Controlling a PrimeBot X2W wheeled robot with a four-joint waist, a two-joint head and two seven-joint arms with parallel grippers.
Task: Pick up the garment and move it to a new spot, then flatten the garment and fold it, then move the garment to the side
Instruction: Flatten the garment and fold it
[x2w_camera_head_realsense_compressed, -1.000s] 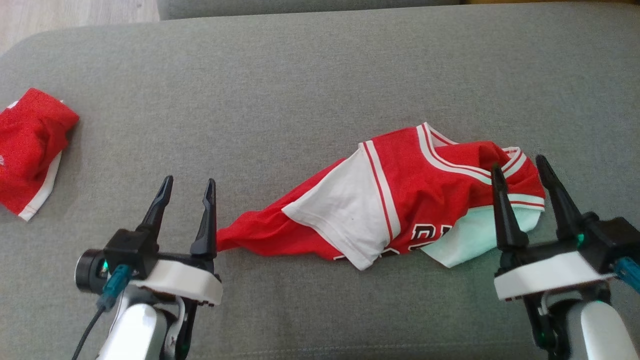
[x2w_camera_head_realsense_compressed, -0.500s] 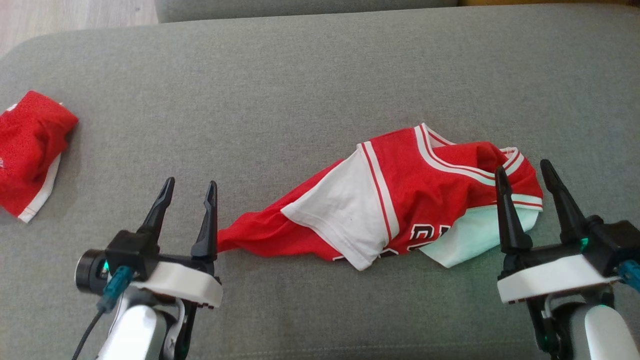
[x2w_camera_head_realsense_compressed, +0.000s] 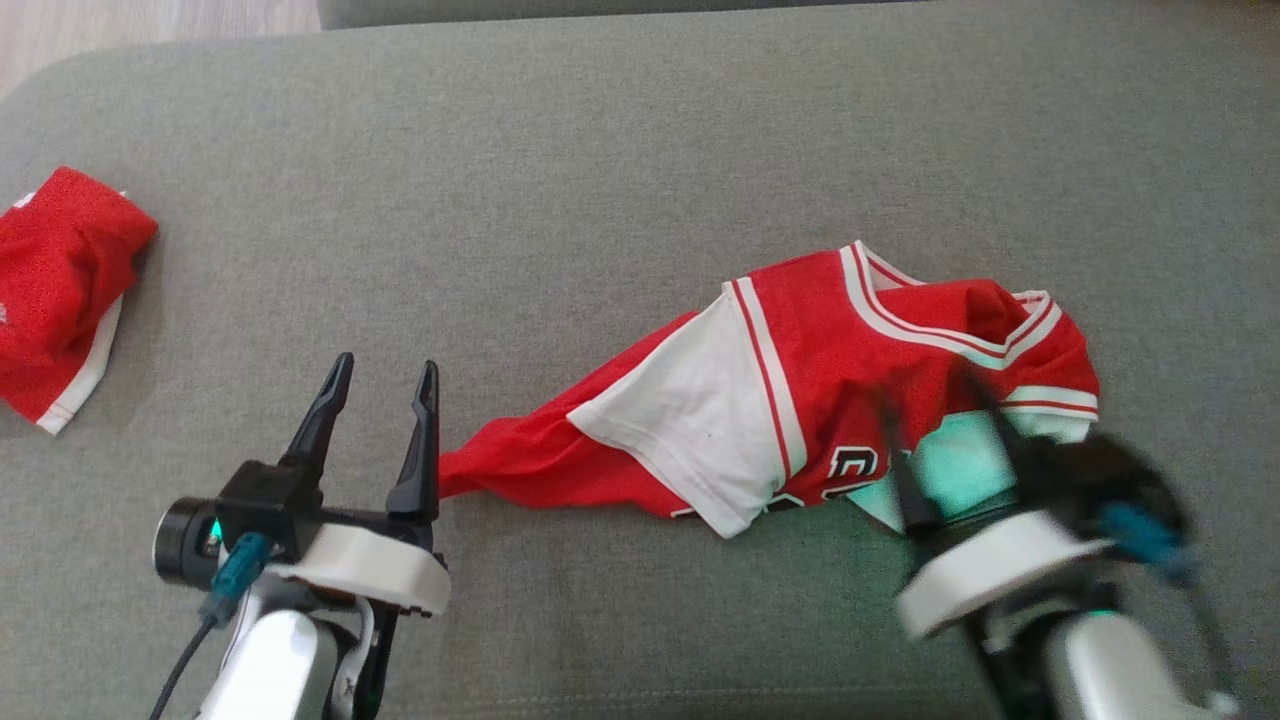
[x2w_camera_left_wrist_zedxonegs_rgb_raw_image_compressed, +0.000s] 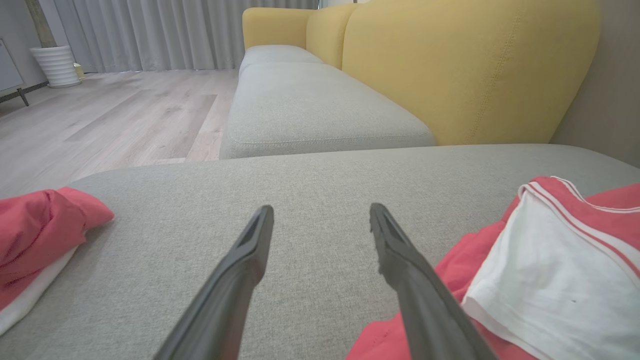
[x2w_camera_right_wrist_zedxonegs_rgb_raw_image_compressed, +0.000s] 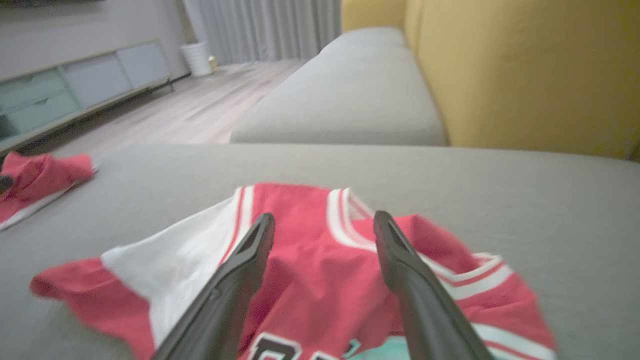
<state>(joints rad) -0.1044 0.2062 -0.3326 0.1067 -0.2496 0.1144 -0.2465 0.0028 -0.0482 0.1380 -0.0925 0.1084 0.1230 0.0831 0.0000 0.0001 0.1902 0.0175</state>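
Two tools, both spread wide and empty, bracket the red jersey (x2w_camera_head_realsense_compressed: 850, 360) lengthwise: its twisted tail just beside the left tool (x2w_camera_head_realsense_compressed: 386, 362), its collar end beneath the right tool (x2w_camera_right_wrist_zedxonegs_rgb_raw_image_compressed: 324, 216)

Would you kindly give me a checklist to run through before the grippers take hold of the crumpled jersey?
1. Left gripper open: ok.
2. Right gripper open: ok.
3. Right gripper steady above the jersey: not ok, blurred in the head view.
4. Left gripper clear of the jersey's tail: cannot tell.
5. Other red garment apart from the jersey: ok.
6. Bare sofa cushion beyond the jersey: ok.
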